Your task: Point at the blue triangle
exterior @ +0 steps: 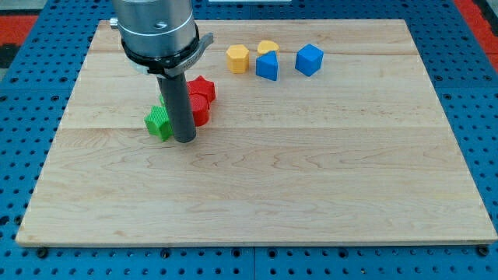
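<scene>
A blue block with a peaked top, which looks like the blue triangle (267, 66), lies near the view's top, right of centre. A blue cube (309, 59) sits just to its right. My tip (184, 141) rests on the board well to the lower left of the blue triangle, about a hundred pixels away. The tip stands beside a green block (158, 123) on its left and a red round block (200, 113) on its upper right, close to both.
A red star (204, 88) lies behind the red round block. A yellow hexagon (238, 58) and a yellow heart (268, 47) sit left of and behind the blue triangle. The wooden board (311, 179) lies on a blue pegboard.
</scene>
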### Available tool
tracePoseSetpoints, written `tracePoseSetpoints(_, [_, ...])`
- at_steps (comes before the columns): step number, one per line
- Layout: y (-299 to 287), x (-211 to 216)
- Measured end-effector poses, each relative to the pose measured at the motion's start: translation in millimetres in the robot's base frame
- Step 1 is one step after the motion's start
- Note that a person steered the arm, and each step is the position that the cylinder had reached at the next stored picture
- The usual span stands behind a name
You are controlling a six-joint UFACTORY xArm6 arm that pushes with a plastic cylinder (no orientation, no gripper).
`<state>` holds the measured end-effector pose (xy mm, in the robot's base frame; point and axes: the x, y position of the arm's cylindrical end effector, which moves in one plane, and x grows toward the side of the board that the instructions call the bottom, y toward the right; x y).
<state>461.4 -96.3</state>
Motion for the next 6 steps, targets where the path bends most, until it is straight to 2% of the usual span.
tracePoseSetpoints(1, [0, 0])
tracePoseSetpoints(2, [41, 16])
tracePoseSetpoints(3, [126, 9])
tracePoseSetpoints(5, [127, 3])
tracePoseSetpoints(6, [161, -40])
